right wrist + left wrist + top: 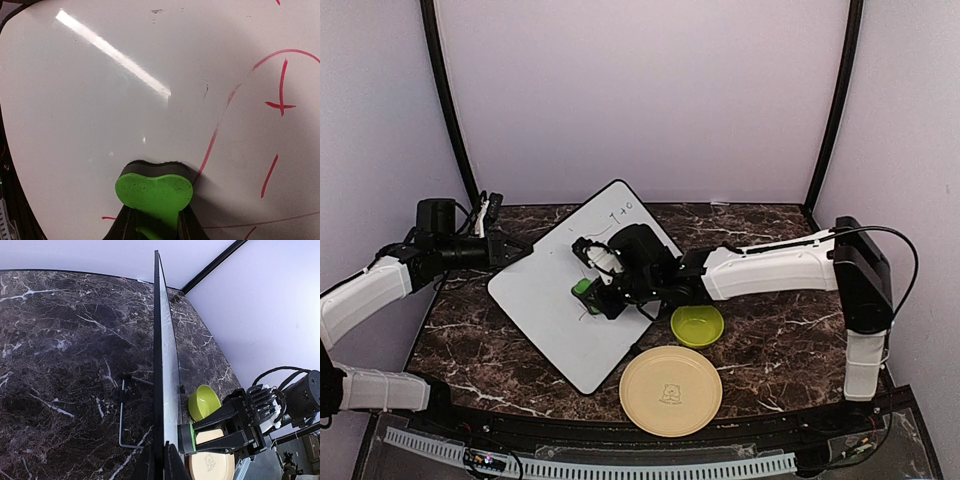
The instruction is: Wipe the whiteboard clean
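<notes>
Right tool [155, 226] is pinching a green-backed eraser [154, 187] between its two fingers, and the eraser's dark felt face is set against the whiteboard [100, 100]. In the right wrist view, contact falls at the lower centre of the frame, just left of a long red curve; further red strokes occupy the right side of the board, while the left side is bare white with a bright glare streak. Left tool [161, 465] is pressed together on the thin black rim of the whiteboard [165, 365], which the left wrist view shows edge-on, running up the middle of the frame. A thin bent metal rod [121, 415] lies on the tabletop [60, 340] just left of the rim. In the overhead view the whiteboard [545, 310] sits at centre-left, turned diagonally, with the left tool [510, 250] at its left edge and the right tool [590, 290] over its middle. A green bowl [697, 325] stands just beside the board's right edge, and a round beige plate [670, 390] lies below it, near the board's lower corner.
</notes>
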You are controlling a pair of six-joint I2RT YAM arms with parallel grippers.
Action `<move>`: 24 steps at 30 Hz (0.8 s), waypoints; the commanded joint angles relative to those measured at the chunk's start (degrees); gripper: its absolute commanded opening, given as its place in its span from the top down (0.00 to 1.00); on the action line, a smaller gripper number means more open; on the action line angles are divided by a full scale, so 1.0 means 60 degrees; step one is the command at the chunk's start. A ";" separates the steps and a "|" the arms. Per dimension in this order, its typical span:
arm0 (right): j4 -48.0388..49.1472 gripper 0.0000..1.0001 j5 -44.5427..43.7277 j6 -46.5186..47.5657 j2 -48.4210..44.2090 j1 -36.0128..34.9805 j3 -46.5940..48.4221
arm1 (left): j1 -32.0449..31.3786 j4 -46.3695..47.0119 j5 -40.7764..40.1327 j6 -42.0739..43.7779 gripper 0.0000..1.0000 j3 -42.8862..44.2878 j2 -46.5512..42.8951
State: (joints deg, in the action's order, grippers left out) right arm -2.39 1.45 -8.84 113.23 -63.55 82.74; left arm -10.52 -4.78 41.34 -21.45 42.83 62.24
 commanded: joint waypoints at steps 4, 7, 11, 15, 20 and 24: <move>-0.0139 1.00 -0.0365 -0.0019 0.0645 -0.0878 0.0307 | -0.0269 -0.0232 0.0267 0.0486 1.00 -0.0121 0.0016; 0.0174 1.00 -0.0361 -0.0093 0.0601 -0.1015 -0.0132 | -0.0268 -0.0215 0.0267 0.0470 1.00 -0.0121 -0.0005; 0.0656 1.00 -0.0641 -0.0120 0.0452 -0.0991 -0.0891 | -0.0280 -0.0235 0.0258 0.0491 1.00 -0.0136 -0.0016; 0.0927 1.00 -0.0705 -0.0273 0.0419 -0.0544 -0.1494 | -0.0268 -0.0249 0.0242 0.0513 1.00 -0.0109 -0.0016; 0.1343 1.00 -0.0791 -0.0390 0.0184 0.0199 -0.2049 | -0.0275 -0.0245 0.0230 0.0514 1.00 -0.0107 0.0018; 0.1350 1.00 -0.0945 -0.0305 0.0047 0.0586 -0.2025 | -0.0268 -0.0245 0.0229 0.0528 1.00 -0.0095 0.0040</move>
State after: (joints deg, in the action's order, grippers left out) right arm 10.63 1.32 -9.82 111.46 -64.66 72.38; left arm -10.52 -4.51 41.65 -20.73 42.83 62.17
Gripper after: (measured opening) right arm 0.204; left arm 0.072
